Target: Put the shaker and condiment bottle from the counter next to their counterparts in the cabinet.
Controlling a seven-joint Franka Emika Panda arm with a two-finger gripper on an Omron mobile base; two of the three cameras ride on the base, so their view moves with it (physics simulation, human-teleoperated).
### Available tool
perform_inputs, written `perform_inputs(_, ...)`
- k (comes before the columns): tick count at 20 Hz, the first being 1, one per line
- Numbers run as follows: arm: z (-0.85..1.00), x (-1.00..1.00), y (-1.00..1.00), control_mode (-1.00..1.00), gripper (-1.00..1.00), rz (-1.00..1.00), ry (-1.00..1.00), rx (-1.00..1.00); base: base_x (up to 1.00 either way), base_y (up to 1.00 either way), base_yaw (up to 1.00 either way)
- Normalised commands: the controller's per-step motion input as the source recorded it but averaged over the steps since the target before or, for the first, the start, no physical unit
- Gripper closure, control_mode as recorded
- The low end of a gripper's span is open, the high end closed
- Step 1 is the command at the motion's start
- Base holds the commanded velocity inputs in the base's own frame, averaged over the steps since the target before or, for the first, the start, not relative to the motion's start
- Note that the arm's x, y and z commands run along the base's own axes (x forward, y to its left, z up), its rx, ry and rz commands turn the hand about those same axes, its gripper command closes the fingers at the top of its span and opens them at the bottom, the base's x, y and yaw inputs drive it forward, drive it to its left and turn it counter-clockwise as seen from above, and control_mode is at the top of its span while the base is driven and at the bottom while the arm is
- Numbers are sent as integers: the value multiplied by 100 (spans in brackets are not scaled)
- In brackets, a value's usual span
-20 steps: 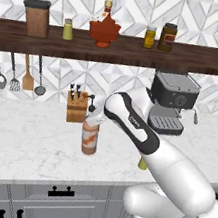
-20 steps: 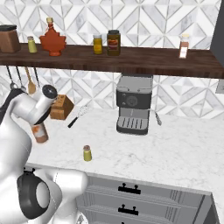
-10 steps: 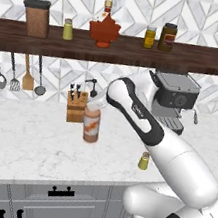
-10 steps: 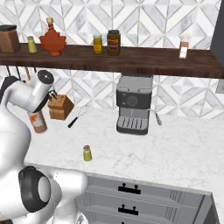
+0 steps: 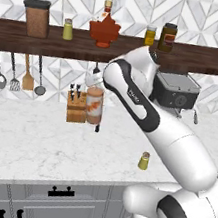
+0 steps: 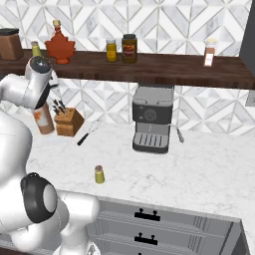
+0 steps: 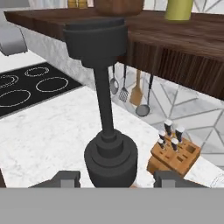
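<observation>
My gripper (image 5: 97,84) is shut on the condiment bottle (image 5: 94,106), a slim clear bottle of brown-orange liquid hanging upright in the air in front of the knife block, below the cabinet (image 5: 196,57). In the hand view its black pour spout (image 7: 106,100) rises between my fingertips (image 7: 65,177). The bottle (image 6: 43,119) also shows under my hand in the right base view. The shaker (image 5: 144,161) stands alone on the counter, right of the bottle. On the cabinet's left part stand the counterparts: a small yellow-green shaker (image 5: 68,29) and a red maple-leaf bottle (image 5: 104,28).
A wooden knife block (image 5: 76,107) stands right behind the bottle. Utensils (image 5: 19,72) hang under the shelf at left. A coffee machine (image 6: 152,119) sits to the right. A brown canister (image 5: 36,17), two jars (image 5: 168,37) and a spice bottle (image 6: 210,52) share the shelf. A whisk (image 6: 88,132) lies on the counter.
My arm has lifted the condiment bottle from near the counter up to knife-block height, closer to the shelf. The shaker on the counter has stayed put.
</observation>
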Motion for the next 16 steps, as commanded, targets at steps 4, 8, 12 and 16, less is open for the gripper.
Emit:
perform_inputs(4, 58, 0, -4, -100, 100, -13, -1, 2, 0, 0, 0)
perform_inputs(8, 68, -3, -22, -100, 100, -10, -2, 12, 0, 0, 0)
perform_inputs(12, 66, -16, -32, -100, 100, -6, -8, 14, 0, 0, 0)
perform_inputs(16, 36, -16, -8, -100, 100, -1, -10, 4, 0, 0, 0)
